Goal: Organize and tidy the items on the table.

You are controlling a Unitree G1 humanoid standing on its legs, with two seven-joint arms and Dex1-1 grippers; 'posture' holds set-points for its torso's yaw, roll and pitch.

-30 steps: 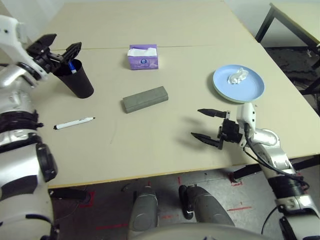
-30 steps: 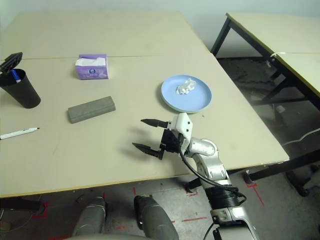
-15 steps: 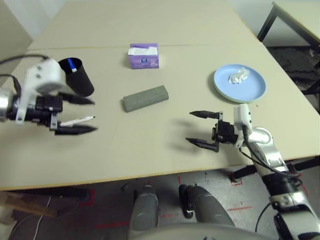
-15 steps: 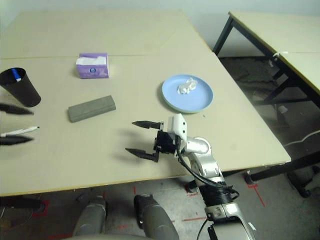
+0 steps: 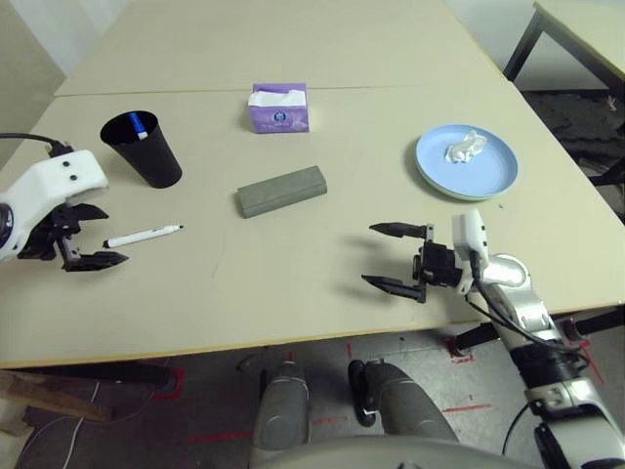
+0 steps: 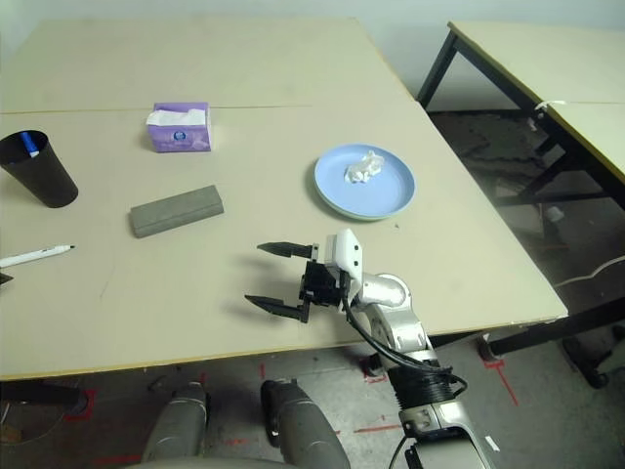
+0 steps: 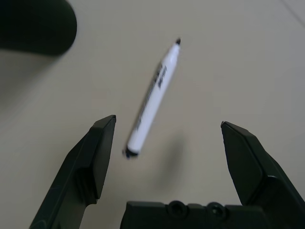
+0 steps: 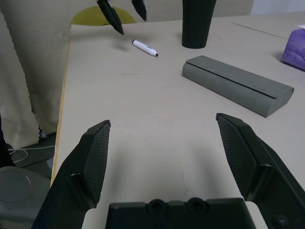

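— One pen (image 5: 143,236) lay loose on the table (image 5: 293,283), beside the gaping left gripper (image 5: 88,237)?
— Yes; the other stood in the cup (image 5: 143,149), tissue (image 5: 465,148) plated; the right gripper (image 5: 395,258) hung wide, empty.

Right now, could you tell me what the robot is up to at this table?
It is tidying the table. The left gripper is open beside the loose white pen, not touching it. One blue-capped pen stands in the black cup. The right gripper hangs open and empty over bare table. The grey glasses case lies mid-table, and the crumpled tissue sits on the blue plate.
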